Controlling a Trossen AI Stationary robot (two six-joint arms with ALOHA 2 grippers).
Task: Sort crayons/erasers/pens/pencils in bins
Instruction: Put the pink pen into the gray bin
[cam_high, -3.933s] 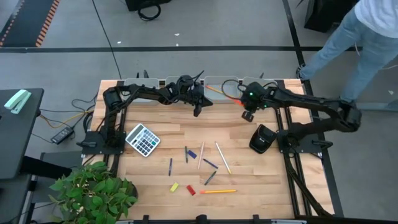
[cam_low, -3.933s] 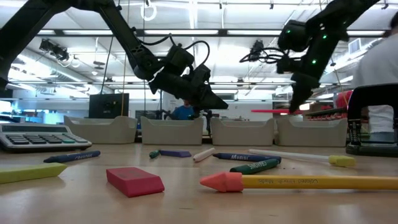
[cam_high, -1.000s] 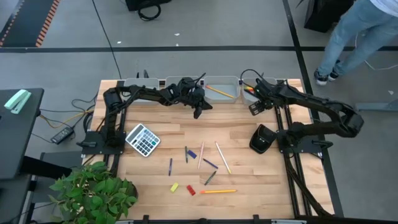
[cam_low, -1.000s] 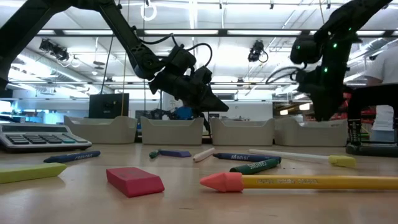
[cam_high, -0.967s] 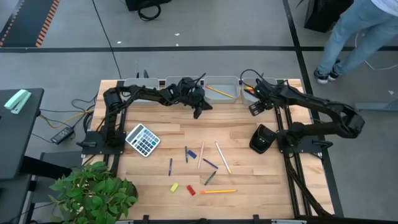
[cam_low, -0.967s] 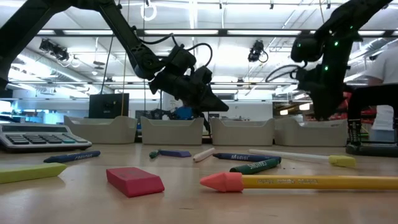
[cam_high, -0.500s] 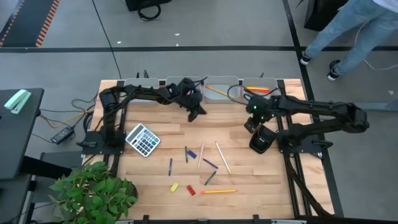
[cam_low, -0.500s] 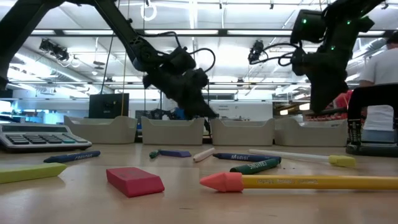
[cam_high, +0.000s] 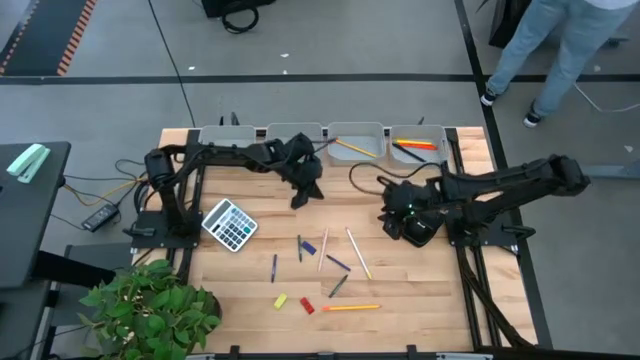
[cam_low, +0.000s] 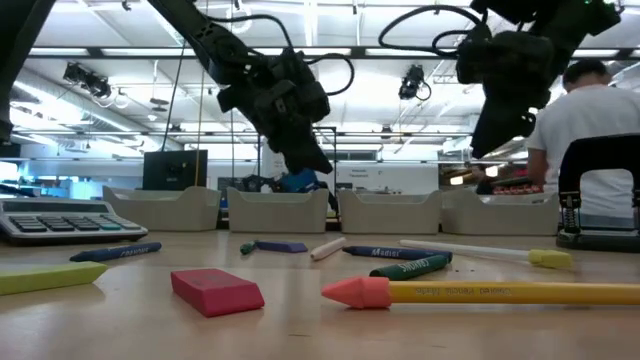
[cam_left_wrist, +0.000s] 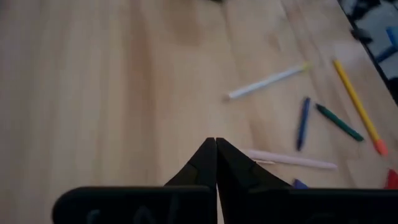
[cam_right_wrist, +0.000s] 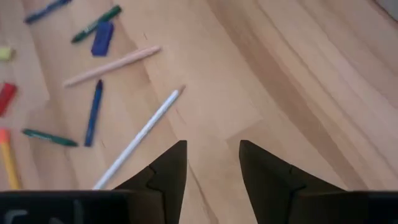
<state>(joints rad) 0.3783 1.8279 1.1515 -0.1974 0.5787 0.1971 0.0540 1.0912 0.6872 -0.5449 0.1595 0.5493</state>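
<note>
Four light-grey bins (cam_high: 295, 131) stand in a row along the far edge. One bin holds a yellow pencil (cam_high: 346, 146), and the rightmost bin (cam_high: 418, 133) holds red and orange sticks. Loose pencils lie mid-table: a beige one (cam_high: 323, 248), a pale one (cam_high: 358, 252) and an orange one (cam_high: 350, 307). A yellow eraser (cam_high: 281, 300) and a red eraser (cam_high: 307, 306) lie near the front edge. My left gripper (cam_high: 300, 196) hangs shut above bare wood near the bins. My right gripper (cam_high: 388, 215) hovers open, right of the pile.
A grey calculator (cam_high: 229, 224) lies at the table's left. A black desk object (cam_high: 422, 223) sits just right of my right gripper. Blue and green crayons (cam_high: 338, 285) are mixed into the pile. A plant (cam_high: 150, 305) stands at the near-left corner, and a person (cam_high: 560, 50) stands beyond the far-right corner.
My right gripper has left the rightmost bin, swinging toward the near edge and leftward, to a spot beside the black desk object. My left gripper has drifted a little toward the near edge and tipped downward.
</note>
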